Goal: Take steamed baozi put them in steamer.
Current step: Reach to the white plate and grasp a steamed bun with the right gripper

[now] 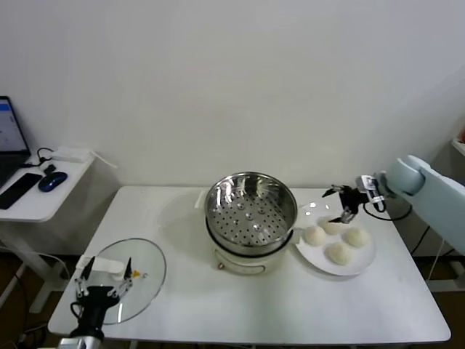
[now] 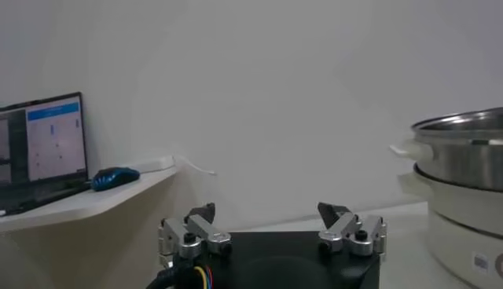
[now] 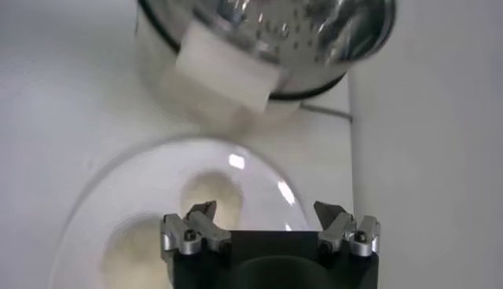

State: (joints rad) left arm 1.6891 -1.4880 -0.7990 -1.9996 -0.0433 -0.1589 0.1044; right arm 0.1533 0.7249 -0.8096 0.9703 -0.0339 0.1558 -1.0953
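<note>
A lab: bare white wall (image 1: 232, 80), laptop (image 1: 11, 138) on side desk (image 1: 36, 196).

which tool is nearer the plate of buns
Right. The right tool hovers open at the plate's far edge, over the buns. The left tool is far across the table, over the glass lid.

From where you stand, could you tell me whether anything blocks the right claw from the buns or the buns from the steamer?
Nothing visible does. The right claw hovers open just above the baozi on the white plate. The steamer beside the plate is uncovered; its glass lid lies far off by the idle left claw.
</note>
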